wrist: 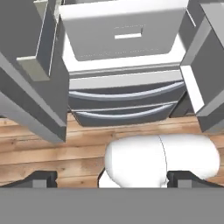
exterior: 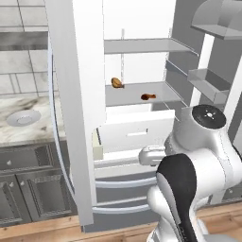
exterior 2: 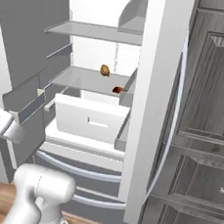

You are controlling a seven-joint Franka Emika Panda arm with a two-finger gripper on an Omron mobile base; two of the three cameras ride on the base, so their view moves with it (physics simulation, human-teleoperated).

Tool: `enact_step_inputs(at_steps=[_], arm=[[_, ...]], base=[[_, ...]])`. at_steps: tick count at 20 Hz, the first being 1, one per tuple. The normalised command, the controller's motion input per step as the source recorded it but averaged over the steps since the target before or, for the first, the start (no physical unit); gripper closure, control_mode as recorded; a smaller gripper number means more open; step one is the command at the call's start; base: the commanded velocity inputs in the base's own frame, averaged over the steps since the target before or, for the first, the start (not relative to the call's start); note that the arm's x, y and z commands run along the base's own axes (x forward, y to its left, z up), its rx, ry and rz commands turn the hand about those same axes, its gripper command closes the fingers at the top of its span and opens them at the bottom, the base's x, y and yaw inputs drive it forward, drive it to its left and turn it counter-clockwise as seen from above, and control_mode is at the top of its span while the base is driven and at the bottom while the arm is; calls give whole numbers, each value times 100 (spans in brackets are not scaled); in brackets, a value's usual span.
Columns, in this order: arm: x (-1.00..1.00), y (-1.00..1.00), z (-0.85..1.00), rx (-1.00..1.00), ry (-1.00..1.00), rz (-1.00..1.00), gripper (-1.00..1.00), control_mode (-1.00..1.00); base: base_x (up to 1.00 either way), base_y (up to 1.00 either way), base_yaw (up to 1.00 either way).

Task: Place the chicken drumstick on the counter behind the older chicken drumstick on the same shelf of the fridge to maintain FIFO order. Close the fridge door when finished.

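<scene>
In the left base view the fridge stands with both doors open. Two drumsticks lie on the shelf: one chicken drumstick near the back left corner, the other drumstick near the front edge, more to the right. A white plate lies on the counter.

In the right base view both drumsticks lie apart on the shelf.

In the hand view the gripper shows two dark finger tips wide apart, nothing between them, above the wooden floor
</scene>
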Motion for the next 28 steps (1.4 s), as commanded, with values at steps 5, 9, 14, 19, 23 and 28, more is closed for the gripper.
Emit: enact_step_inputs(at_steps=[5,9,14,19,23,28], arm=[[-79,100,-6,-31,-16,-8,-100,-100],[-6,100,-16,-28,-2,-8,-100,-100],[63,79,-8,-17,11,-11,-100,-100],[43,65,-1,-24,12,-2,-100,-100],[28,75,-8,-21,-4,24,-100,-100],[67,62,-20,-11,0,31,-100,-100]], base=[[0,0,0],[0,0,0],[0,0,0],[0,0,0],[0,0,0],[0,0,0]])
